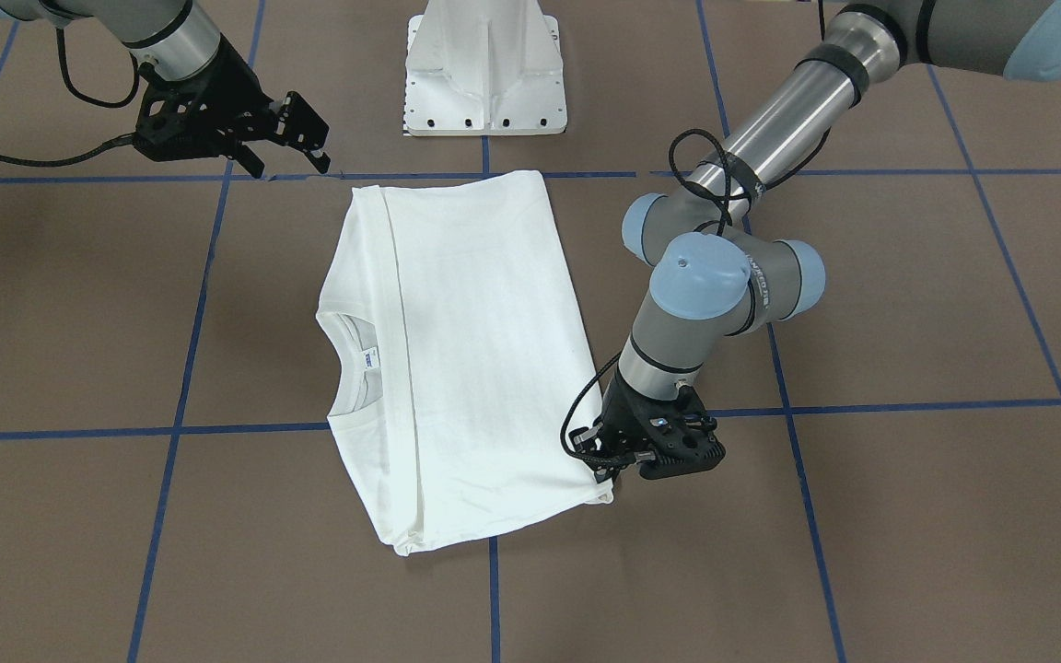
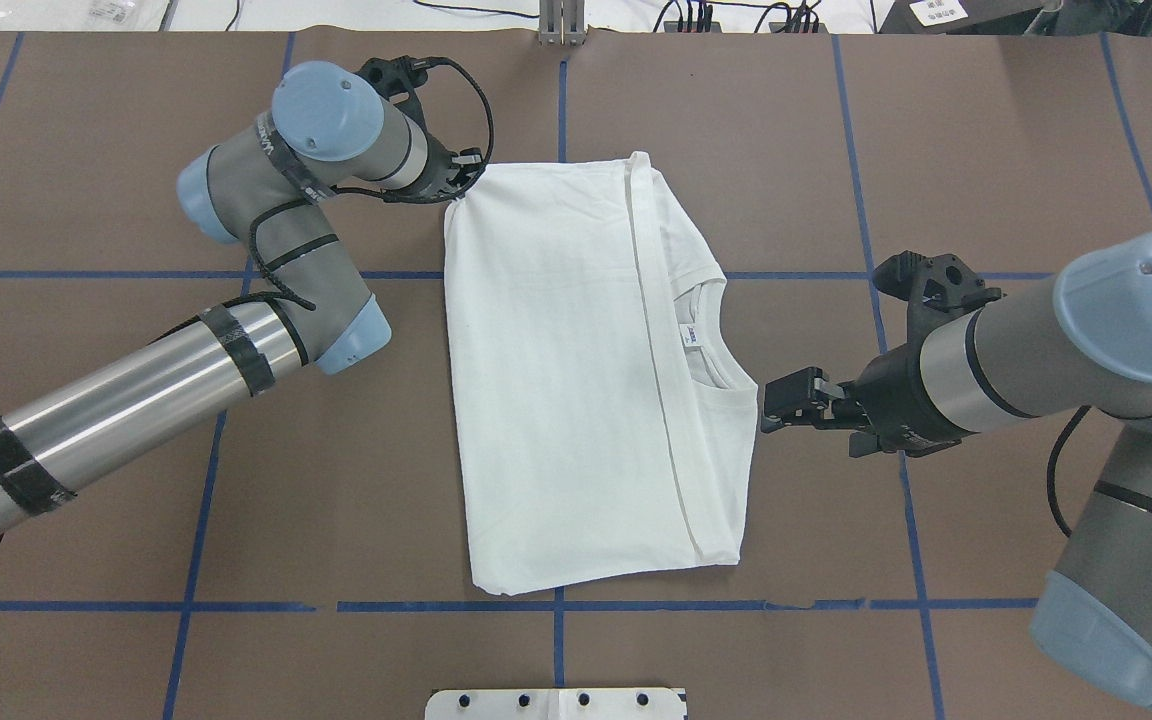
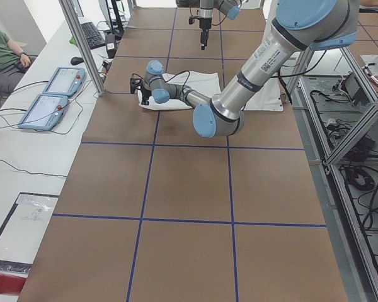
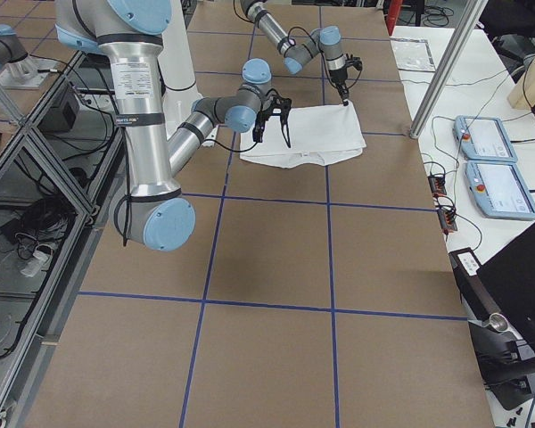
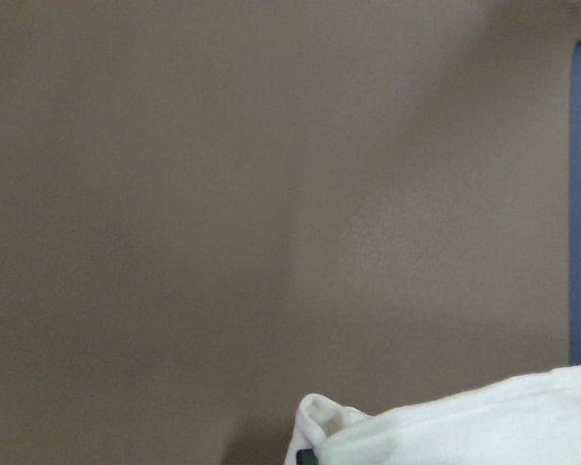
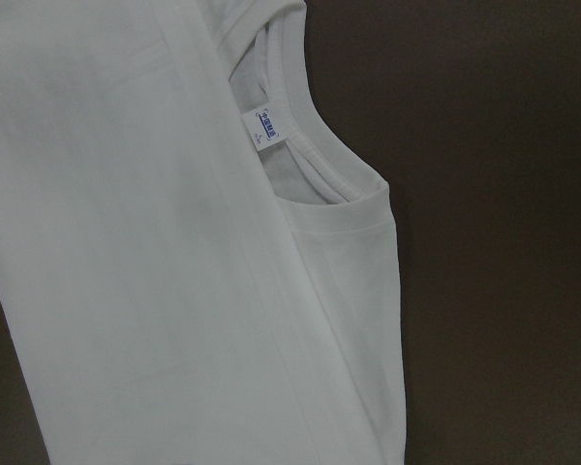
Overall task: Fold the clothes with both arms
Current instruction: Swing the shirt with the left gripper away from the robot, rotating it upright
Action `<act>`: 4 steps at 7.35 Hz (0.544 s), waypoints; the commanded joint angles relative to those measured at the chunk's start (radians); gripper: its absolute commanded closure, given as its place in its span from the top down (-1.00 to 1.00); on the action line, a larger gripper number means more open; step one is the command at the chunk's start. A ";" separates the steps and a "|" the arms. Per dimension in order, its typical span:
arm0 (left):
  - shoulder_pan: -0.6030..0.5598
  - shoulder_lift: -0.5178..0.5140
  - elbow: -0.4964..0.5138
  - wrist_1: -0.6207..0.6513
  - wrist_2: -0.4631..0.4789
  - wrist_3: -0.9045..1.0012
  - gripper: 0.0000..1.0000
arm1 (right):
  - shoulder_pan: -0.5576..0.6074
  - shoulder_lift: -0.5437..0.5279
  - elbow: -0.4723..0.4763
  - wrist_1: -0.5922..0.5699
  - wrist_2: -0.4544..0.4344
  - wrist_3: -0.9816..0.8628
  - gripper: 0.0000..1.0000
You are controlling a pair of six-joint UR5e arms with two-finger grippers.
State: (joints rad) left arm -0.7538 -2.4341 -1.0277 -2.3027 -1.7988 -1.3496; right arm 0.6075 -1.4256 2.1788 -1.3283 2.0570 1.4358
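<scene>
The small white neck label (image 6: 268, 123), its blue print unreadable, lies near the black right gripper (image 2: 768, 408), whose fingers are apart. The black left gripper (image 1: 609, 471) sits at a corner of the folded white cotton T-shirt (image 2: 556, 380), and it is pinching the cloth.

This is a robotics lab. A left arm (image 2: 116, 405) and a right arm (image 2: 1036, 350), grey tubes with light-blue caps, reach over a wide brown counter (image 3: 189, 189) marked into squares with blue tape (image 1: 495, 599), beside a white pedestal (image 1: 484, 69). Around it are metal frame posts (image 3: 83, 47), control tablets (image 4: 502, 189), a keyboard (image 3: 91, 34), loose cables (image 3: 359, 182) and a seated person (image 3: 3, 53).
</scene>
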 commanded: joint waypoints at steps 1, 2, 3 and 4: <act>-0.002 -0.042 0.089 -0.110 0.064 0.003 -1.00 | -0.002 0.001 -0.001 0.001 -0.011 -0.001 1.00; -0.002 -0.045 0.107 -0.150 0.079 0.003 -1.00 | 0.000 0.026 -0.013 -0.003 -0.009 -0.001 1.00; -0.019 -0.045 0.110 -0.152 0.082 0.001 -0.70 | 0.000 0.048 -0.040 -0.006 -0.011 -0.001 1.00; -0.025 -0.042 0.110 -0.150 0.084 0.022 0.98 | 0.003 0.054 -0.054 -0.008 -0.036 -0.012 1.00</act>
State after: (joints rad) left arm -0.7693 -2.4769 -0.9221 -2.4463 -1.7203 -1.3423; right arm 0.6083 -1.3858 2.1450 -1.3334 2.0403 1.4316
